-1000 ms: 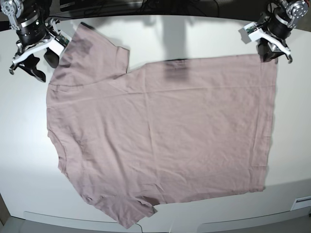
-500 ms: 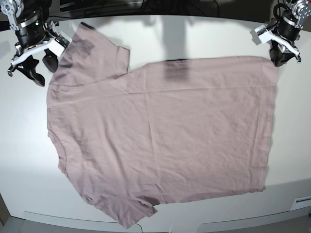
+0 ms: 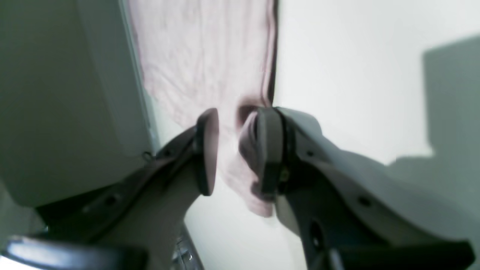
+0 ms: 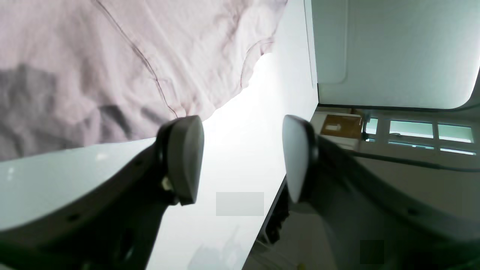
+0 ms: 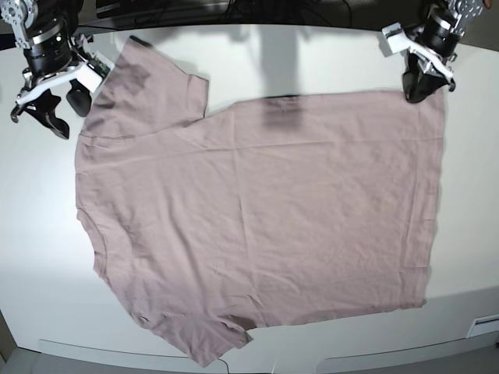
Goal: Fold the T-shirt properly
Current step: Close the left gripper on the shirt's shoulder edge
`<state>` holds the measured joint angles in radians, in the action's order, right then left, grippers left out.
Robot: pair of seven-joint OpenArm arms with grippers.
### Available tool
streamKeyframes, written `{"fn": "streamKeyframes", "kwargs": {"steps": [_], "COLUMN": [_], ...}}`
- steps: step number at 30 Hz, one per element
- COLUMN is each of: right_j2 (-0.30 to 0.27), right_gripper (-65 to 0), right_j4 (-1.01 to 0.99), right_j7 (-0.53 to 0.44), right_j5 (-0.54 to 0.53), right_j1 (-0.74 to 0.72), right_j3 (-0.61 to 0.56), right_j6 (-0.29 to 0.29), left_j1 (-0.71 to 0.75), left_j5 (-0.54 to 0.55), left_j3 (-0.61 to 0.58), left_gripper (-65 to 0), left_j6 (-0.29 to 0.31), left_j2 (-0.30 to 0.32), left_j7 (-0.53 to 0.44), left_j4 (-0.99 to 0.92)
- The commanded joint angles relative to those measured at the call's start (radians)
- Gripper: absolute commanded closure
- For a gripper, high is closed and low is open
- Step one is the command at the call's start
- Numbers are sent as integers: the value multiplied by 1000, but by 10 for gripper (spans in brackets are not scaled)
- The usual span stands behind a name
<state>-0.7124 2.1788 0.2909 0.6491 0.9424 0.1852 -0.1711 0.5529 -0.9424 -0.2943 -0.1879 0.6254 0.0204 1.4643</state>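
Note:
The dusty pink T-shirt (image 5: 257, 218) lies spread flat on the white table (image 5: 312, 58), collar to the left and hem to the right. My left gripper (image 5: 418, 89) is down at the far hem corner. In the left wrist view its jaws (image 3: 235, 123) stand a little apart, with the corner of the T-shirt (image 3: 202, 48) between them, bunched against one pad (image 3: 268, 150). My right gripper (image 5: 66, 117) is open just left of the far sleeve. Only bare table shows between its fingers (image 4: 240, 127), and the T-shirt (image 4: 112, 56) lies off to one side.
Dark cables and equipment (image 5: 195, 9) run along the table's back edge. A small white label piece (image 5: 483, 323) sits at the front right corner. The table's front edge (image 5: 101, 349) curves just below the near sleeve.
My left gripper has swung leftwards from beyond the shirt's edge onto the far hem corner. The right gripper has barely shifted. The T-shirt lies as before.

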Motion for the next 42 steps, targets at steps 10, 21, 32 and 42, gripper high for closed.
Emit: {"fn": "streamKeyframes", "kwargs": {"steps": [10, 21, 32, 42], "right_j2": [-11, -11, -11, -11], "right_gripper": [-341, -341, -341, -341], "right_j4": [19, 19, 21, 21], "right_j7": [31, 32, 31, 31], "right_j5": [-5, -5, -5, -5], "right_j1": [5, 5, 5, 5], "right_j3": [9, 9, 9, 9], "right_j6": [23, 23, 23, 23], "left_j1": [44, -34, -56, -74], "left_j5": [0, 79, 84, 189], "left_j3": [-2, -2, -2, -2], "left_gripper": [-211, -211, -211, -21], "left_j6": [7, 6, 5, 8], "left_j2": [35, 35, 34, 34], "left_j7": [84, 117, 107, 101], "left_j4": [5, -12, -15, -16]}}
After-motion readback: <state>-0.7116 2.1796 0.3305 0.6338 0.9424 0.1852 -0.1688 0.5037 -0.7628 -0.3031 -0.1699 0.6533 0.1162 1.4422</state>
